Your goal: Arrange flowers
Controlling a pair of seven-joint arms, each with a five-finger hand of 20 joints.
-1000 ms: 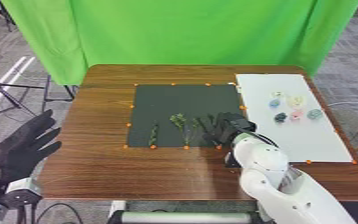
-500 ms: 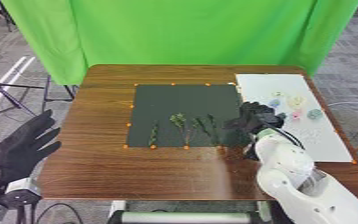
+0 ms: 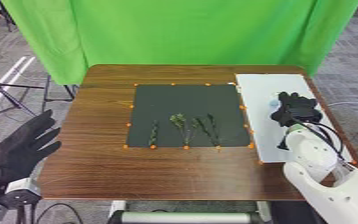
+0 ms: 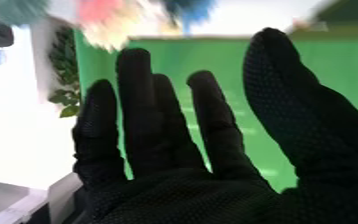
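Head view: beyond my table (image 3: 95, 165), green curtain (image 3: 193, 35) at twelve; my right hand (image 3: 297, 106), spread, partly hides blossoms (image 3: 274, 103) at two; left hand (image 3: 15, 155) spread at nine.

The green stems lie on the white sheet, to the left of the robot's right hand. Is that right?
Not quite: the head view shows the green stems lying on the dark sheet. They are indeed to the left of the right hand.

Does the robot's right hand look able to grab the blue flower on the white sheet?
Probably yes: the right hand, open and empty, is over the white sheet, with the blue flower close by and nothing seen in between.
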